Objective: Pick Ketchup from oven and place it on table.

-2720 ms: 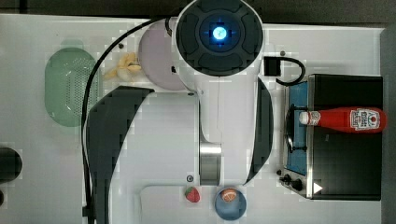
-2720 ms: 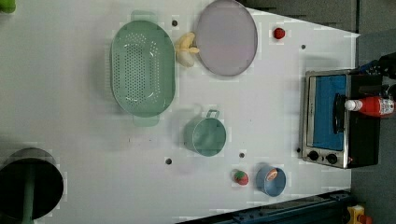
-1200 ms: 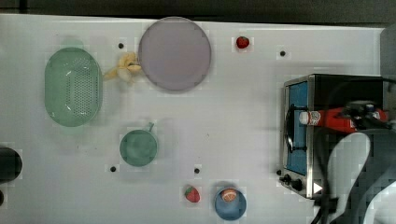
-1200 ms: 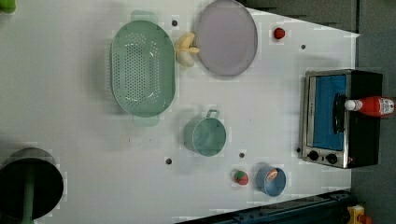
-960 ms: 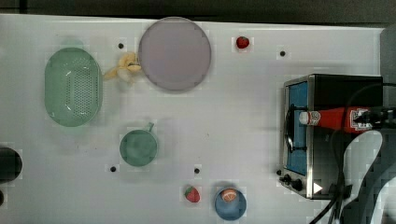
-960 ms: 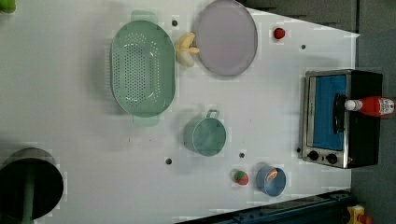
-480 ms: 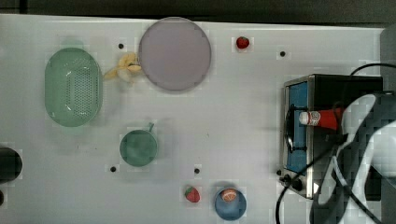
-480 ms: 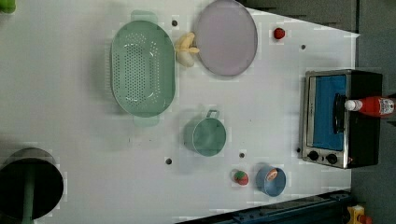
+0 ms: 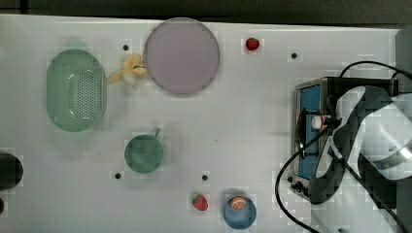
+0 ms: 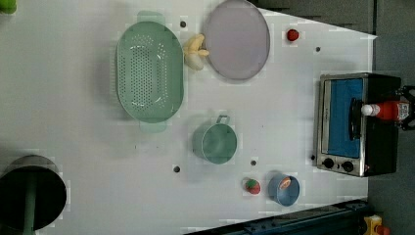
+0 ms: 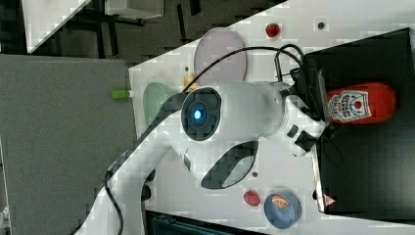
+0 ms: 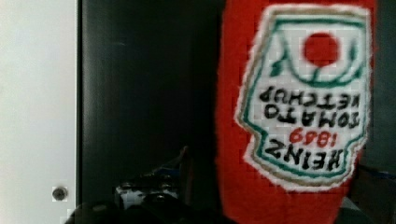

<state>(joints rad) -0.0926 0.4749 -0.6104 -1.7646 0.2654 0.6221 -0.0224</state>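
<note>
The ketchup (image 11: 361, 104) lies on its side atop the oven (image 10: 356, 125)'s black roof, at the left view's right. The gripper (image 10: 407, 108) sits at its cap end (grip state I cannot tell). Reaching step, I'd judge; next needs a firm pinch, then lifting toward the table (image 10: 73, 137).

Top, left and right views all look down on the white perforated bench (image 9: 233, 136); the wrist view sits close above the red plush ketchup bottle (image 12: 289, 116).
</note>
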